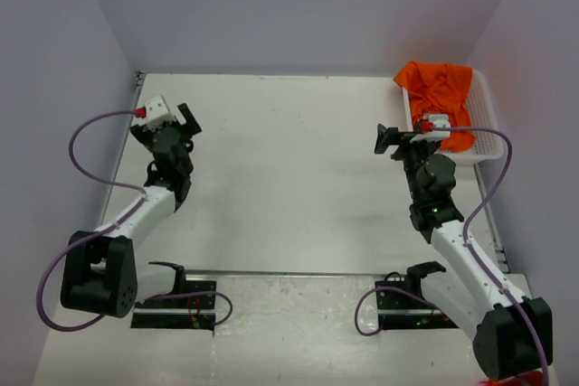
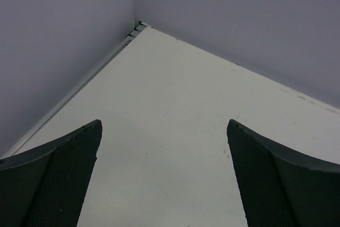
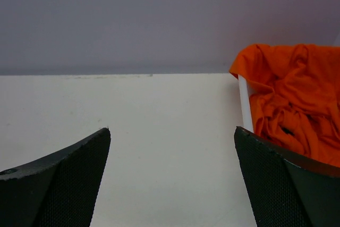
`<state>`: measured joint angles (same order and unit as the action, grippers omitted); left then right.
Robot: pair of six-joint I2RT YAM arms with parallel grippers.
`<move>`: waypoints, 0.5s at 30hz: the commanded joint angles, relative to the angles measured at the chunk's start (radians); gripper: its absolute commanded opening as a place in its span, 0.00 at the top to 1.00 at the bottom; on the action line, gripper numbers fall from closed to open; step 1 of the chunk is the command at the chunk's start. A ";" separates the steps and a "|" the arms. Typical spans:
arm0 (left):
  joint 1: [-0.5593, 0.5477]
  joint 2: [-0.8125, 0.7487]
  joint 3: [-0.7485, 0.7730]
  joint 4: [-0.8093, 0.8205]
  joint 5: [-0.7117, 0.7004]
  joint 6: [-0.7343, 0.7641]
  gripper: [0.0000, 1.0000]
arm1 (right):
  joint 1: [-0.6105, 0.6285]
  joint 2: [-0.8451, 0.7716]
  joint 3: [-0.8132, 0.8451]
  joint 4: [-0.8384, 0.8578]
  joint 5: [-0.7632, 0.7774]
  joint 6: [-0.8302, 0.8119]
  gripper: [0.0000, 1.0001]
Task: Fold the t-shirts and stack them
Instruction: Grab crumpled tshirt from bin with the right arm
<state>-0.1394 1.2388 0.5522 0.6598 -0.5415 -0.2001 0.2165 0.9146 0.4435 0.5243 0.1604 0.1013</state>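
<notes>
While the t-shirts (image 1: pixel 441 97) are lying crumpled in the white basket (image 1: pixel 489 124) at the table's (image 1: pixel 289 196) far right corner, your right gripper (image 1: pixel 387 139) is hovering just beside it, jaws spread and empty. You should be reaching for one raised fold, lifting a single shirt. Your left gripper (image 1: pixel 188 120), likewise spread, is hanging near the left edge.

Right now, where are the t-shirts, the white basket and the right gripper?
t-shirts (image 1: pixel 441 88): top external view, middle of the orange heap.
white basket (image 3: pixel 245 104): right wrist view, its white side wall.
right gripper (image 3: pixel 171 131): right wrist view, midway between its open fingertips.
</notes>
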 commanded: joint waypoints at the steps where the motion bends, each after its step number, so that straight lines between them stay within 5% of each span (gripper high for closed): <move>1: -0.096 0.014 0.269 -0.585 -0.369 -0.211 0.00 | 0.050 -0.080 0.185 -0.308 -0.080 -0.028 0.01; 6: -0.170 -0.025 0.495 -0.865 -0.255 -0.168 0.00 | 0.044 -0.192 0.181 -0.239 -0.350 0.150 0.01; 10: -0.178 -0.145 0.453 -0.791 -0.094 -0.099 0.00 | 0.043 -0.189 0.254 -0.248 -0.594 0.207 0.01; 15: -0.178 -0.216 0.433 -0.769 0.003 -0.093 0.00 | 0.032 -0.093 0.336 -0.221 -0.672 0.293 0.01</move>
<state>-0.3164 1.0336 0.9817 -0.0864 -0.6262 -0.3206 0.2596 0.7715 0.7010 0.3031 -0.3950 0.2977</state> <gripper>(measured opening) 0.999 0.989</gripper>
